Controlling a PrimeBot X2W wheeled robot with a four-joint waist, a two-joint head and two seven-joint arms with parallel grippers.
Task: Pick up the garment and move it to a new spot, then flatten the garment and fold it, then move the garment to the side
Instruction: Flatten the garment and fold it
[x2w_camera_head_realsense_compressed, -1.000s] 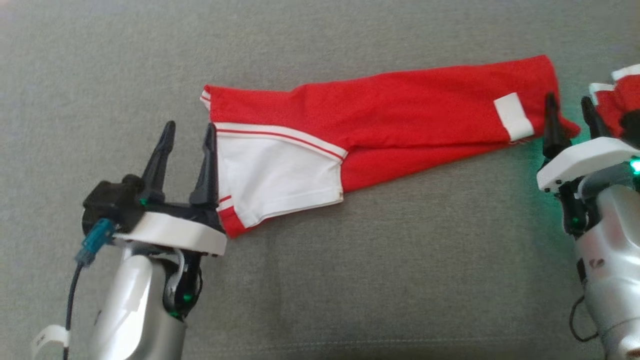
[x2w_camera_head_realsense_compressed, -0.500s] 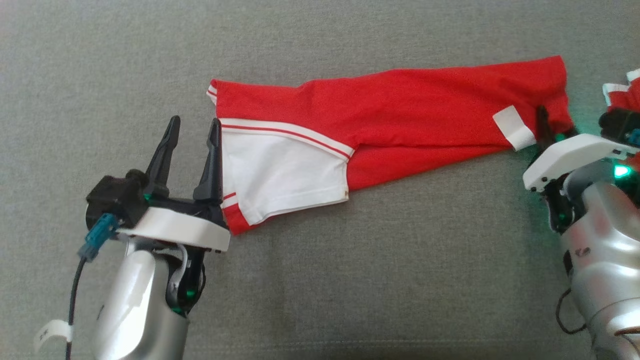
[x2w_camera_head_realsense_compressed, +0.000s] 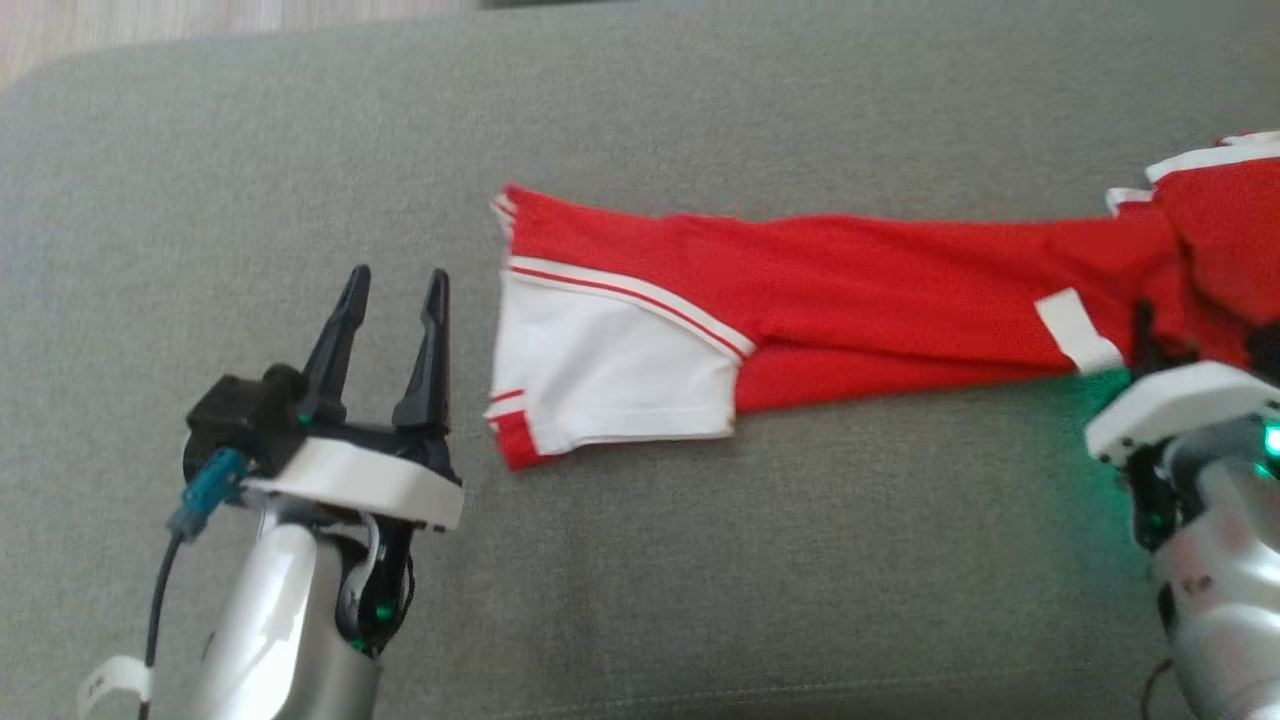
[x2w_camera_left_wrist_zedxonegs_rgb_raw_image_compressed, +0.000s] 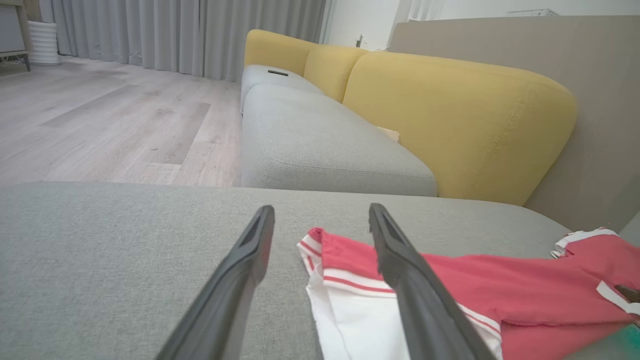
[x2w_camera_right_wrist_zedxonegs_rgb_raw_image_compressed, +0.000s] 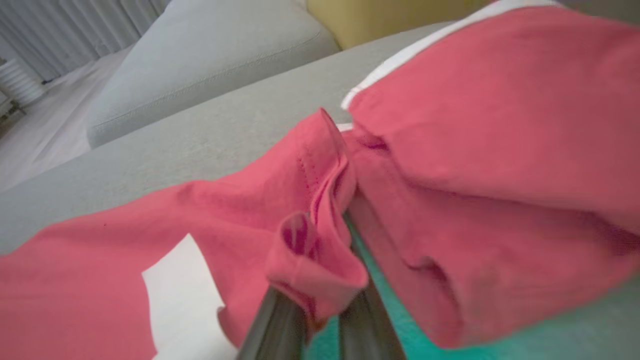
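Saw the red-and-white garment (x2w_camera_head_realsense_compressed: 850, 290) stretched across the grey cushion (x2w_camera_head_realsense_compressed: 700, 560), white end toward the cushion's left. Found the left gripper (x2w_camera_head_realsense_compressed: 398, 275) spread wide and empty above the cushion. Found the right gripper (x2w_camera_right_wrist_zedxonegs_rgb_raw_image_compressed: 322, 310) pinched on a red fold (more cloth bunched alongside) at the cushion's right

so the red and white fabric garment (x2w_camera_head_realsense_compressed: 880, 290) lies stretched left to right on the grey fabric sofa cushion (x2w_camera_head_realsense_compressed: 700, 560). left hand (x2w_camera_head_realsense_compressed: 398, 275) sits just off its left end, not touching; right hand (x2w_camera_head_realsense_compressed: 1150, 330) is at its right end.
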